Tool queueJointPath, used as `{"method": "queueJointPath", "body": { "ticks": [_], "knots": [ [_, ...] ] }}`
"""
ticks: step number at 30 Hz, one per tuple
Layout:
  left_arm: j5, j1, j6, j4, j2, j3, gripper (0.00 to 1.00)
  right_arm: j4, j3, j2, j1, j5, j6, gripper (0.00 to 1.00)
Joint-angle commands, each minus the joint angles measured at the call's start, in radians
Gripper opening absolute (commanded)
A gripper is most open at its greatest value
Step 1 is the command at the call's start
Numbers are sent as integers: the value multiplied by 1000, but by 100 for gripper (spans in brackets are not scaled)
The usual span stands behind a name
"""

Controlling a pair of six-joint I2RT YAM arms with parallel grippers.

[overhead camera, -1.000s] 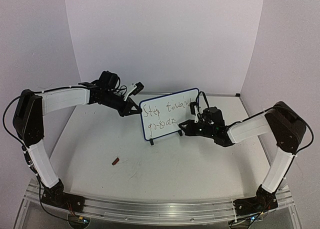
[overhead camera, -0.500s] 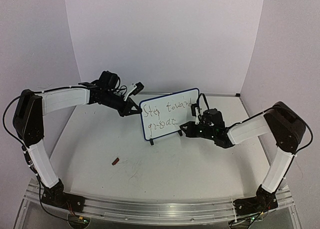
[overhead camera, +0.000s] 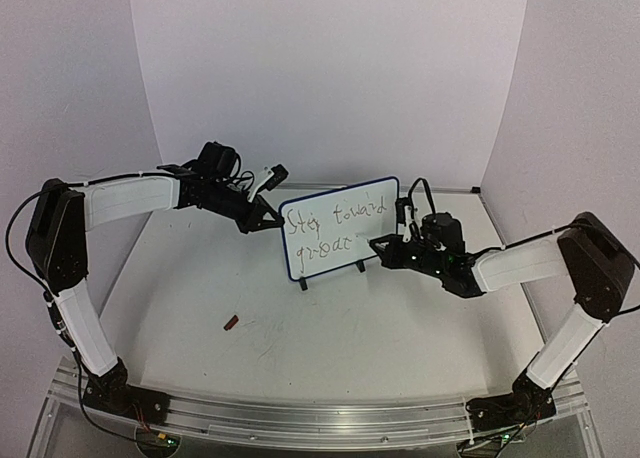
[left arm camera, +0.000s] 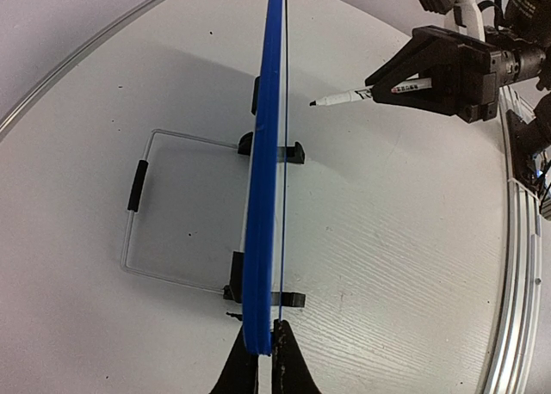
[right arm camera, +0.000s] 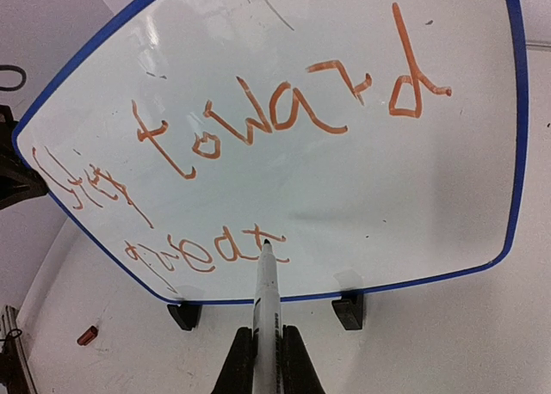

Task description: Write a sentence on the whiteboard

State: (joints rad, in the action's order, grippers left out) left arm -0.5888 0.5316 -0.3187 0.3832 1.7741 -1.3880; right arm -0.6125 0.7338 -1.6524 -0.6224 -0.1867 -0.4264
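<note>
Clamped tight: left tool (overhead camera: 270, 223), right tool (overhead camera: 379, 245).

— What are you gripping?

— My left gripper (left arm camera: 265, 347) is pinched on the end of the whiteboard (left arm camera: 265, 196). I see the board edge-on, a blue strip running straight away from me, upright on black feet (left arm camera: 293, 153).

— What's either side of it?

— Behind it, a wire frame (left arm camera: 136, 186) lies flat on the surface (left arm camera: 387, 239). On the writing side, the right gripper (left arm camera: 383, 83) holds a marker (left arm camera: 344, 96), tip aimed at the board and not touching it.
</note>
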Motion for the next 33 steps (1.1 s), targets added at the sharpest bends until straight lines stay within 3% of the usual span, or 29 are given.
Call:
{"method": "queueJointPath", "body": {
  "ticks": [1,33],
  "knots": [
    [79,5,-48,102,41,1,0,-21,23,4,4,24,14,0],
    [79,5,-50,101,42,1,0,-16,79,-135,12,47,6,0]
  ]
}}
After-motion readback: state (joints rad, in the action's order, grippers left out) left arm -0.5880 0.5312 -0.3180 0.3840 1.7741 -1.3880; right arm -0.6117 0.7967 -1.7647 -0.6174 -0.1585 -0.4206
